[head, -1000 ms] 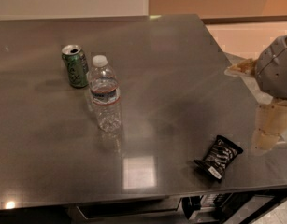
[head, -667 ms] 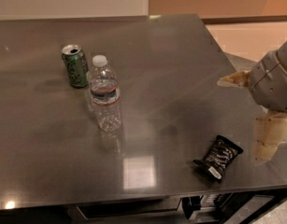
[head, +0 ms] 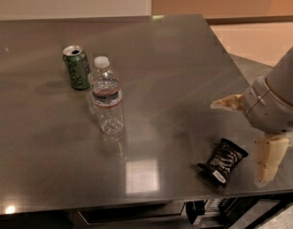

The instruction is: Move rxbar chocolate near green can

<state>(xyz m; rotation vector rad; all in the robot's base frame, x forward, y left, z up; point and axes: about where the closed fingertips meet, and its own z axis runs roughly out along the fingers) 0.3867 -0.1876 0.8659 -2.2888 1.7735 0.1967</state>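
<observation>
The rxbar chocolate [head: 222, 161], a small black wrapper with whitish lettering, lies flat near the table's front right edge. The green can [head: 76, 67] stands upright at the back left, far from the bar. My gripper [head: 246, 135] is at the right edge, just right of and above the bar, open and empty. One pale finger [head: 228, 102] points left over the table; the other [head: 268, 157] hangs down beside the bar without touching it.
A clear plastic water bottle [head: 107, 96] with a white cap stands just right of the can, between it and the bar. The grey metal table [head: 165, 70] ends close to the bar at front and right. Shelving shows below the front edge.
My gripper has moved left and down toward the bar, its fingers now straddling the space beside it. The bar, can and bottle have not moved.
</observation>
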